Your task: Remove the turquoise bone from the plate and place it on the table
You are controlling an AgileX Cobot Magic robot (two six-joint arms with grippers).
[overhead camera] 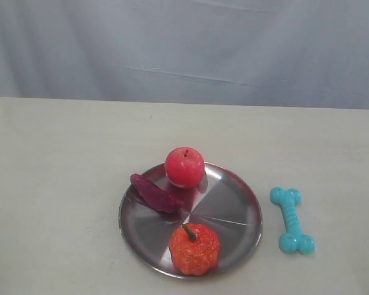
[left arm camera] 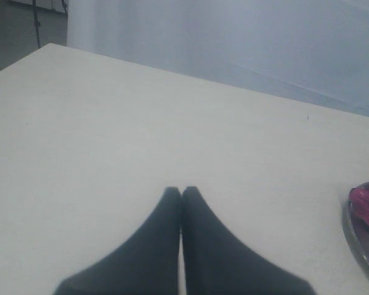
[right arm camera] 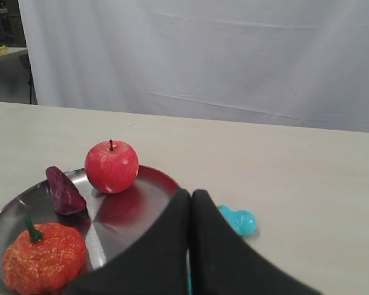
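Nothing seems left to do, as I am reading it: the table point(overhead camera: 61, 184) is bearing the turquoise bone point(overhead camera: 292, 220) directly, and the plate point(overhead camera: 230, 206) is holding only an apple point(overhead camera: 184, 166), a small pumpkin point(overhead camera: 194, 249) and a purple piece point(overhead camera: 155, 193). The turquoise bone is lying flat just beside the plate's right rim, not touching it. I am seeing the right claw point(right arm camera: 190, 195) clenched on nothing, with one knob of the bone showing just past its tips, near but apart. The left claw point(left arm camera: 182, 192) is likewise pinched together and empty, hanging over bare table, well apart from the bone.
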